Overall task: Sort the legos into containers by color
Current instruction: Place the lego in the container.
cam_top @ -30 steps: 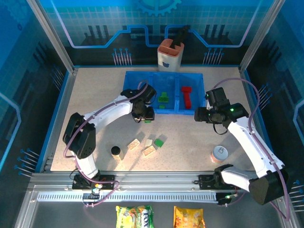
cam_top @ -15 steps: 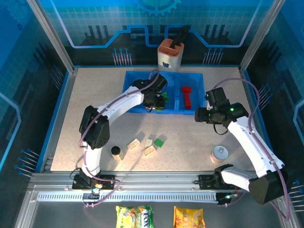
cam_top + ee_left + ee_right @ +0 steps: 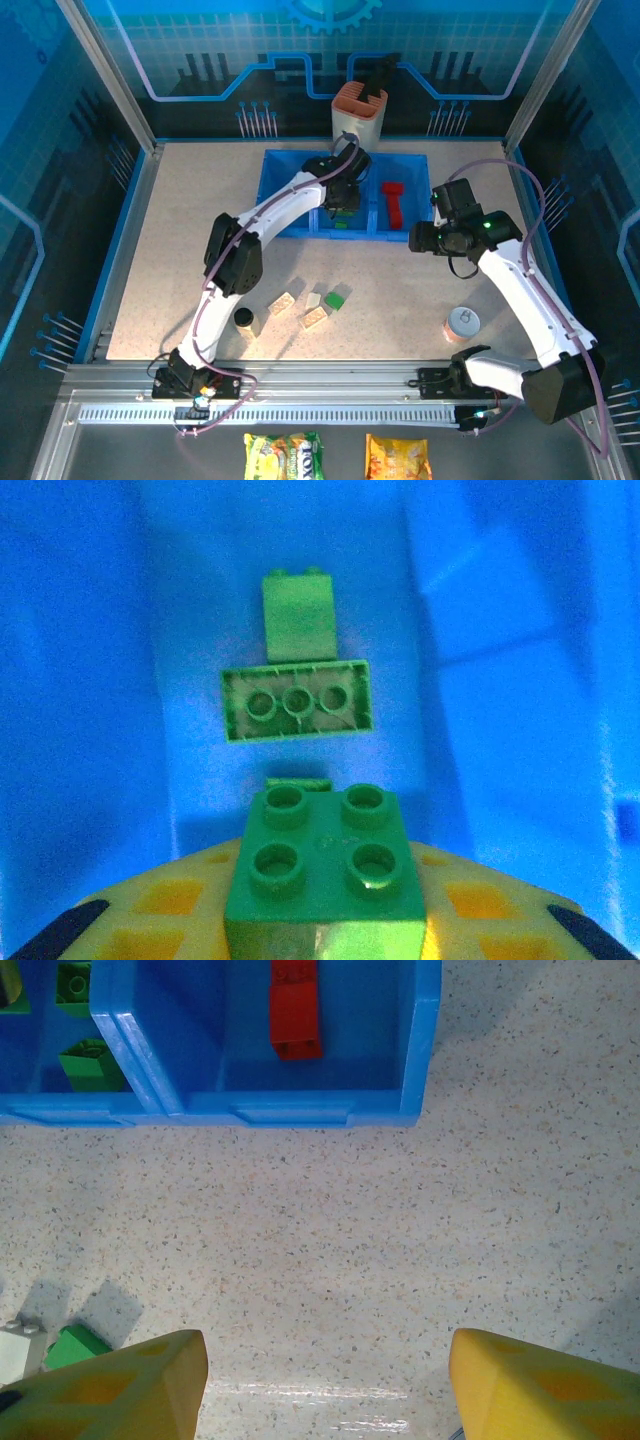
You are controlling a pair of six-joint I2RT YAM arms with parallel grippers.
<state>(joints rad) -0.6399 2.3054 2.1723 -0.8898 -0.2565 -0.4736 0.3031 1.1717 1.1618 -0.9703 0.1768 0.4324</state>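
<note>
My left gripper [image 3: 345, 198] hangs over the middle compartment of the blue tray [image 3: 285, 190], shut on a green four-stud lego [image 3: 325, 865] between its yellow fingers [image 3: 150, 910]. Below it in that compartment lie a flat green lego [image 3: 297, 700] and another green lego [image 3: 298, 615]. A red lego [image 3: 393, 203] lies in the right compartment. My right gripper [image 3: 425, 240] stands open over bare table just in front of the tray's right end, its fingers [image 3: 545, 1390] holding nothing. On the table rest three cream legos [image 3: 283, 302] [image 3: 315, 318] and a green lego [image 3: 337, 297].
A small black cylinder [image 3: 243, 318] stands left of the loose legos. A silver-topped tin can [image 3: 462, 322] sits near my right arm. An orange-and-white cup holder [image 3: 358, 112] stands behind the tray. Snack packets [image 3: 285, 455] lie below the table's front rail.
My left arm has swung from the tray's near edge back and to the right, over the middle compartment, carrying the green lego. The right arm has hardly moved.
</note>
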